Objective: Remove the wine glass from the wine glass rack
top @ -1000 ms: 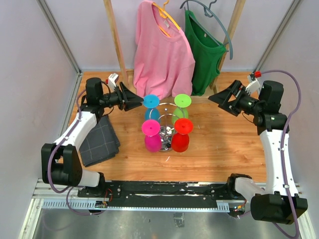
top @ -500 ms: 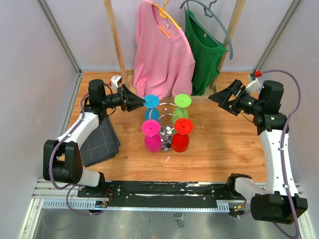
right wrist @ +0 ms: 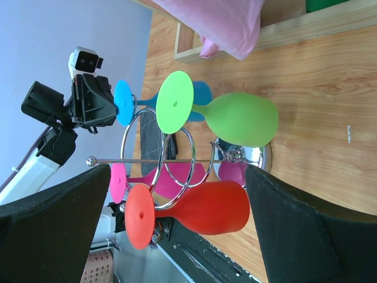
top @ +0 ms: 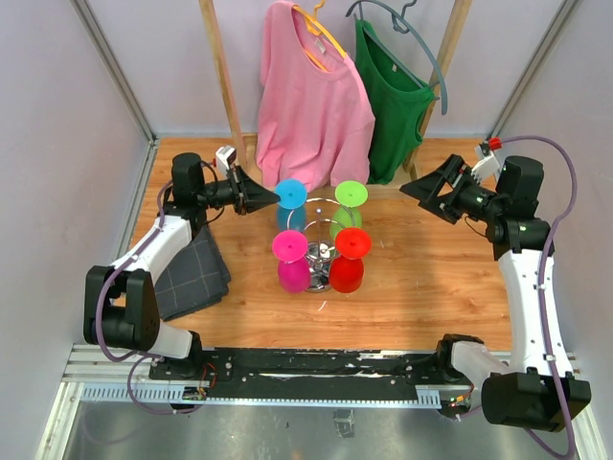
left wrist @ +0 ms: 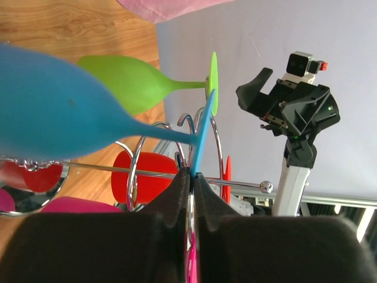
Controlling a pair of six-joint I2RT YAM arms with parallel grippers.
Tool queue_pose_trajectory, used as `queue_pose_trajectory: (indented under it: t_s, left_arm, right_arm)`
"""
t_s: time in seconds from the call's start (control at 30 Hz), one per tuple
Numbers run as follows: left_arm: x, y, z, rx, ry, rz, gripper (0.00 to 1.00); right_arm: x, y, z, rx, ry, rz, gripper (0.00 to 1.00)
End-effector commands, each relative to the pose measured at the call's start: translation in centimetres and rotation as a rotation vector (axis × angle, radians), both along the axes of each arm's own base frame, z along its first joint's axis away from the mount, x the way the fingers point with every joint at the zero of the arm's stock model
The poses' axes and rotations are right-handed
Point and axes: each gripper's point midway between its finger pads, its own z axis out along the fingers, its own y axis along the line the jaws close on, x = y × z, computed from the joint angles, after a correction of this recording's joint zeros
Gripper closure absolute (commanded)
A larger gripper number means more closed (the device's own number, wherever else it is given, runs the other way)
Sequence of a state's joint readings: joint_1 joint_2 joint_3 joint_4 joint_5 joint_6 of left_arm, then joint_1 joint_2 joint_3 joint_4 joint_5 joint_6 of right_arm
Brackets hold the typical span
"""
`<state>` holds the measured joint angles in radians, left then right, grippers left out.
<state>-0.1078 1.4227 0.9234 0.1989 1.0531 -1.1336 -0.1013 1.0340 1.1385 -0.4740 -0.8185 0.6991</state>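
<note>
Blue wine glass [top: 290,196], upper-left on the rack [top: 317,251], has its foot pinched by the left gripper [left wrist: 192,174], while the right gripper [top: 423,196] gapes wide.

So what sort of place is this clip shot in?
Likely a lab test booth: plain grey walls around a wooden tabletop, robot arms bolted to a metal rail, a staged chrome wire rack of coloured glasses.
</note>
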Motion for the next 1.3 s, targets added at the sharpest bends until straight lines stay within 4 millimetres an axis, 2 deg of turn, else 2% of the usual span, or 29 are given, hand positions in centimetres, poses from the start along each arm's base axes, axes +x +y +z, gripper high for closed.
queue_pose_trajectory:
  t_s: [0.0,0.5,0.97,1.27]
  left_arm:
    - [-0.5,-0.4,0.4,-0.014,-0.017,-0.035,0.99]
    - [-1.0,-0.4,2.0,-0.068,0.013,-0.044,1.00]
    - [-0.7,1.3,1.8,-0.096,0.082,-0.004,1.00]
    - [-0.3,1.8,2.0,-0.091,0.066,0.004,1.00]
  right_arm:
    - [-0.2,0.5,0.3,-0.007,-0.027,0.020,0.02]
    - [-0.9,0.4,-0.2,-0.020,-0.017,0.018,0.01]
    - [-1.2,0.3,-0.4,-0.028,-0.011,0.014,0.01]
    - [-1.3,0.5,-0.6,-0.027,-0.007,0.025,0.01]
